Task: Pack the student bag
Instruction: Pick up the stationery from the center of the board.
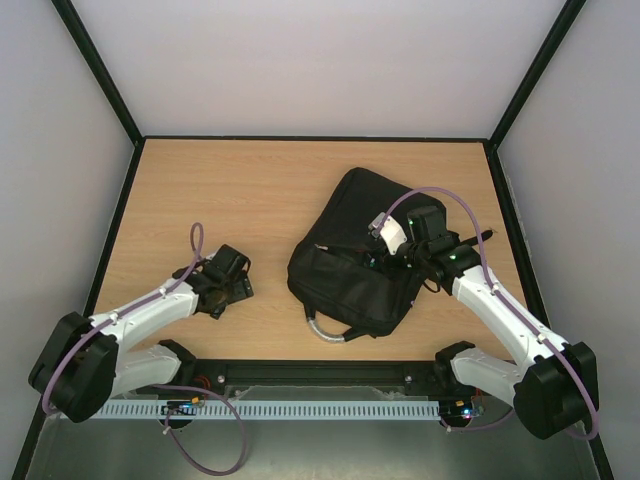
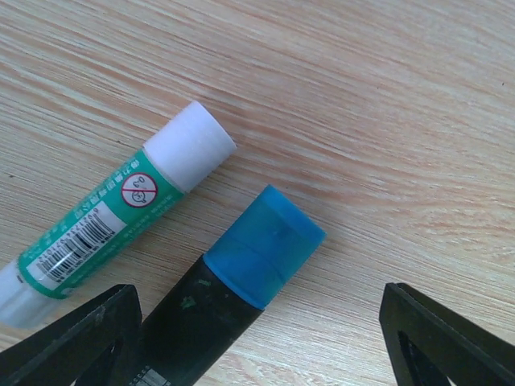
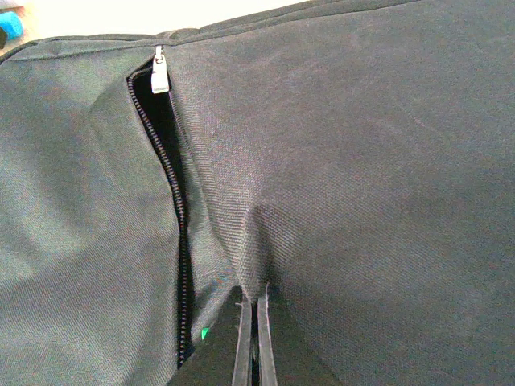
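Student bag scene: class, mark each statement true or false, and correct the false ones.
1. The bag lies on the wooden table. True.
2. The bag's zip is fully closed. False: it gapes partly open.
3. The right arm has its jaws pinched shut on the bag's fabric. True.
4. The left arm grips the glue stick in its jaws. False: they stand open, and the glue stick lies on the table beside a blue-capped stick.
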Tool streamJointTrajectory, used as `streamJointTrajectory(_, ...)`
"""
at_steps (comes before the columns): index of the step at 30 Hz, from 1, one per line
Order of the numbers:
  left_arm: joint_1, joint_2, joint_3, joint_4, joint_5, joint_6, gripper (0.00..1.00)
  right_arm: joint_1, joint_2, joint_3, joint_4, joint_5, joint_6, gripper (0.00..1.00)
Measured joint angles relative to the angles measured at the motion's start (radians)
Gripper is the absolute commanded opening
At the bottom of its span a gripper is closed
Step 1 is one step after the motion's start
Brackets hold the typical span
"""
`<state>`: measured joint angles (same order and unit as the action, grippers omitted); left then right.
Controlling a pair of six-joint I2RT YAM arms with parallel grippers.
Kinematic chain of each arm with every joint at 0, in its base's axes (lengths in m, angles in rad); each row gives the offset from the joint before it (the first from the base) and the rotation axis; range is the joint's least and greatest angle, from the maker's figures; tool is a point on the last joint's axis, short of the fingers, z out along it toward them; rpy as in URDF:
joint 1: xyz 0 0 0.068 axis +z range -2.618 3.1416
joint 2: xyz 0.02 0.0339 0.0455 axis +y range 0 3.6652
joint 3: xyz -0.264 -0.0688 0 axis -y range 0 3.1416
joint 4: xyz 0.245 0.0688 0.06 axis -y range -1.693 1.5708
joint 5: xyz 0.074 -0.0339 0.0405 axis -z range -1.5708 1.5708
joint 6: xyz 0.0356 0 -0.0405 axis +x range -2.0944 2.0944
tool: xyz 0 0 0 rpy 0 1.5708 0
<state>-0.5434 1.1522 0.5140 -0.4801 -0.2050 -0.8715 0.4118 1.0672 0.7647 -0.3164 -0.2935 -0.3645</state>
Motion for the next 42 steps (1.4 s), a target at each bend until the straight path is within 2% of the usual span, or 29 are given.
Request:
streamJointTrajectory(10,-0.009,0.008,-0.021,0.053,0.091,0.003,0.8,0.0,0.0,0.0,0.0,0.0,-0.004,0.01)
streamJointTrajectory(17,-0.102,0.024,-0.024,0.093,0.142,-0.012,0.78,0.0,0.0,0.0,0.0,0.0,-0.006,0.01)
streamJointTrajectory(24,-0.191,0.148,0.046,0.138,0.147,-0.005,0.77,0.0,0.0,0.0,0.0,0.0,-0.006,0.01)
streamJointTrajectory(33,-0.193,0.156,0.045,0.148,0.118,-0.06,0.64,0.0,-0.006,0.0,0.0,0.002,-0.006,0.01)
streamJointTrajectory(37,-0.193,0.158,0.045,0.137,0.113,-0.049,0.57,0.0,-0.006,0.0,0.0,0.002,-0.006,0.01)
streamJointTrajectory(42,-0.193,0.185,0.066,0.108,0.113,-0.017,0.54,0.0,-0.008,0.0,0.0,0.002,-0.006,0.01)
